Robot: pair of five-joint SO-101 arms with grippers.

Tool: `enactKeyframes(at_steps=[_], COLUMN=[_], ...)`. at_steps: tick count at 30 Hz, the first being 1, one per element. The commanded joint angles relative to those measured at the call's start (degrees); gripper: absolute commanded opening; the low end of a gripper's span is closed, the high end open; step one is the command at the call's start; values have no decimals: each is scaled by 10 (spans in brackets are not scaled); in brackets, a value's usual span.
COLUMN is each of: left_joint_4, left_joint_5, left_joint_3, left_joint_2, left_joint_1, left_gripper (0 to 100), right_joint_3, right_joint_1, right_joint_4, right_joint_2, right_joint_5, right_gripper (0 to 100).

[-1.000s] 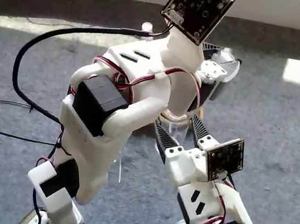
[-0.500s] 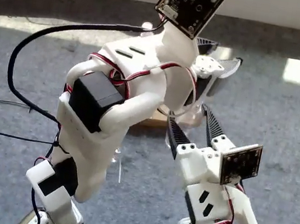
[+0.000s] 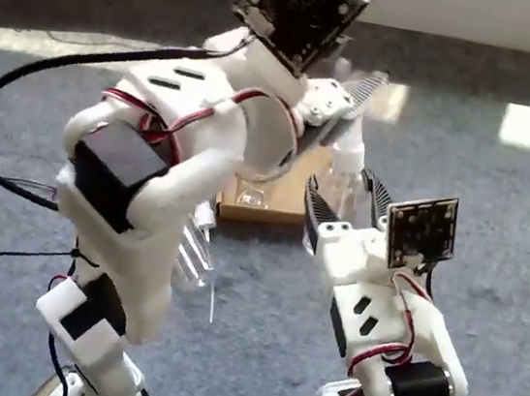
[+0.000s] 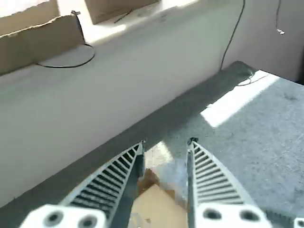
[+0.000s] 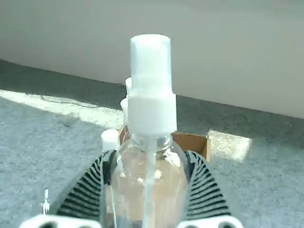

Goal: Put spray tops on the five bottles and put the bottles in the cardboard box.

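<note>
The right gripper (image 3: 342,184) clasps a clear bottle (image 5: 149,190) by its body, one ribbed finger on each side. The bottle stands upright with its long axis vertical and in line with the fingers. Its white spray top (image 5: 149,95) is seated on the neck and points straight up. A thin dip tube runs down the middle of the glass along the same axis.

The cardboard box (image 3: 278,210) lies on the grey carpet (image 3: 494,238). The held bottle is on the box's near side, at the end closer to the right arm. In the right wrist view the box's brown wall shows just behind the bottle's shoulder.

The left gripper (image 4: 167,142) hangs above the box with its fingers spread and nothing between them. The box's cardboard shows below the gap.

A loose white spray top with a thin tube lies on the carpet near the box's other front corner, partly hidden by the left arm. Its long axis runs slantwise away from the box.

A few more white tops (image 5: 110,138) stand upright at that same end of the box. I cannot tell whether they are inside it or beside it.
</note>
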Motion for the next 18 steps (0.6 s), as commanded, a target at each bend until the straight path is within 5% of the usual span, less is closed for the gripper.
enactKeyframes(at_steps=[1,7,18], left_joint_4=[20,20,55], left_joint_5=[-11,-12,-33], left_joint_3=[-9,0,35], left_joint_2=[-3,-3,-3], left_joint_1=[-72,-81,25], left_gripper=[114,161,161], right_joint_3=[-50,-51,-51], right_joint_1=[14,14,14], right_joint_4=[-10,-10,-9], right_joint_2=[1,-25,-25], right_joint_5=[-7,-7,-3], right_gripper=[4,4,4])
